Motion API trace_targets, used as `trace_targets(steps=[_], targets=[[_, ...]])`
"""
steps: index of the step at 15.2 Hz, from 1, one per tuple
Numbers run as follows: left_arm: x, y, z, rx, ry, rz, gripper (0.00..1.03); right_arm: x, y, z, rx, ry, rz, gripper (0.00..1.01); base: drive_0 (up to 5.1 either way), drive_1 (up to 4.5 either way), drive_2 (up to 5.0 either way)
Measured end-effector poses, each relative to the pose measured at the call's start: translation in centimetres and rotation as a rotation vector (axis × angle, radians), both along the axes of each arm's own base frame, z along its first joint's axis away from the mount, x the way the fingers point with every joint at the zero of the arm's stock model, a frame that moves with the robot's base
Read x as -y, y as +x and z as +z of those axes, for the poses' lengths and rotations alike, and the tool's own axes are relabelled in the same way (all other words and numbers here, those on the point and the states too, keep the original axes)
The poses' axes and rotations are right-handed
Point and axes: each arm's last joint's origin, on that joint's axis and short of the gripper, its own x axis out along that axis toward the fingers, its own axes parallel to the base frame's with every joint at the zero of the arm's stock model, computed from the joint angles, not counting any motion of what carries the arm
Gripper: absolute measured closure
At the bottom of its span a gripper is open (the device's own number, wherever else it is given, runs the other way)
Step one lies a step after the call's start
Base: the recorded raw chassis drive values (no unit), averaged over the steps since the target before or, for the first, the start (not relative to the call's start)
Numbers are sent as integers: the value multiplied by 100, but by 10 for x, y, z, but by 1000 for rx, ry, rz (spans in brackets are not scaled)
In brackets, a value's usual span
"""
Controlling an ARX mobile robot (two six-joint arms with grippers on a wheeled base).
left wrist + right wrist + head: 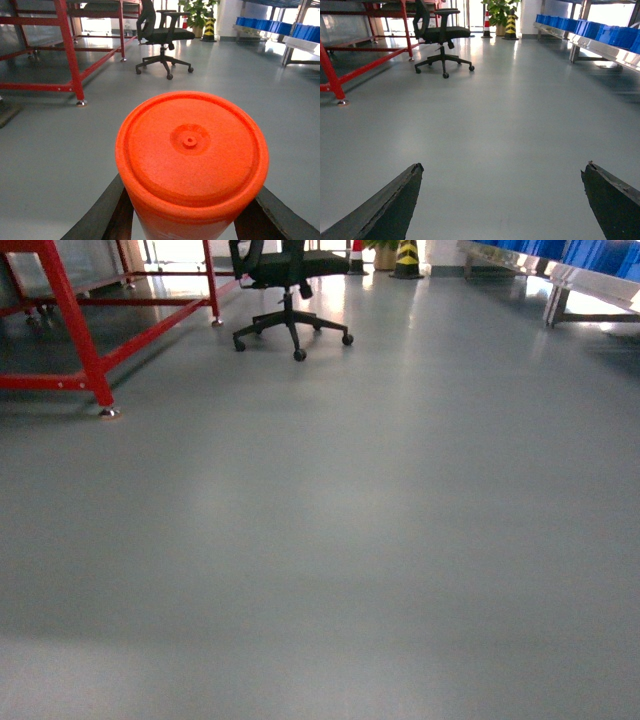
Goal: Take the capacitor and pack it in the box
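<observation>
The capacitor (pixel 192 155) is a fat orange cylinder with a round dimpled end, and it fills the middle of the left wrist view. My left gripper (pixel 191 202) is shut on it, one dark finger pressed against each side. My right gripper (pixel 505 167) is open, its dark fingers (pixel 395 205) spread wide over bare grey floor with nothing between them. The box is out of view in every frame. Neither gripper shows in the head view.
Grey floor (pixel 330 540) stretches ahead. A red metal frame (pixel 70 320) stands at the far left, with a black office chair (pixel 290 290) on wheels beside it. Blue crates (pixel 590 30) sit on a steel rack along the right. A yellow-black bollard (pixel 407 258) stands at the back.
</observation>
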Motion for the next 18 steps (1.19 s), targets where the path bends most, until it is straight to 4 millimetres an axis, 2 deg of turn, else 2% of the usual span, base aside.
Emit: trace_targets(steps=[18], targets=[[0,0,0,-2,0,2,59,0,0,0,3,0,0,3,-503,243,243]])
